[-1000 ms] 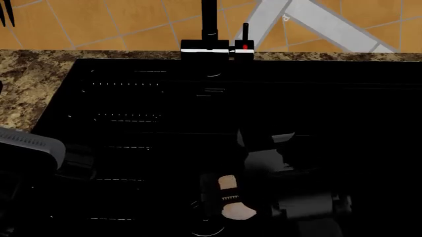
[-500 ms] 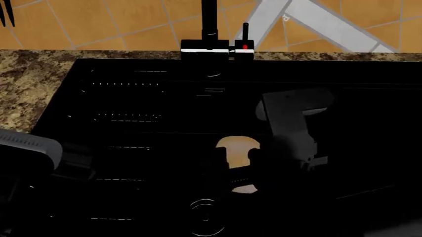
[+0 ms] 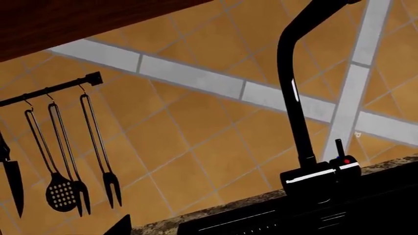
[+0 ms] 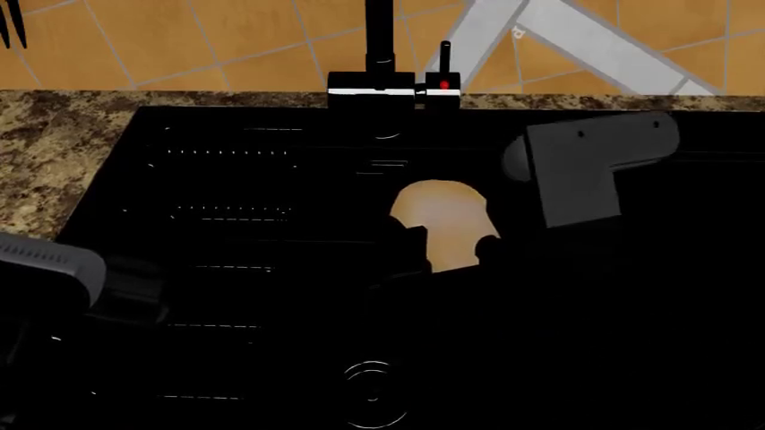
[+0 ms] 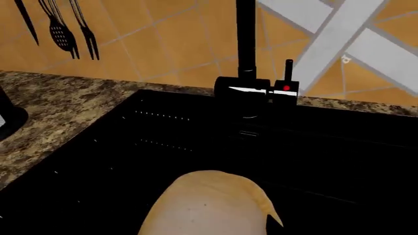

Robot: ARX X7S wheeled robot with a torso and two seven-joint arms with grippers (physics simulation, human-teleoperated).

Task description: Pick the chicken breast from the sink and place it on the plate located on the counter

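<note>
over the sink (image 4: 239, 179), seemingly gripped chicken breast (image 4: 442, 219)

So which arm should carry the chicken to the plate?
The right arm. Its gripper is already clamped on the chicken breast, lifted above the sink. The left arm sits off to the side, holding nothing that shows. The plate isn't in view.

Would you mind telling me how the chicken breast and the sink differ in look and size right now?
The chicken breast is pale beige-cream with an orange tint; the sink is near black. The chicken breast is a small, smooth, rounded lump, while the sink is a large rectangular basin with ridged lines. The chicken breast sits between the dark fingers of the right claw; the sink is set into the speckled counter.
</note>
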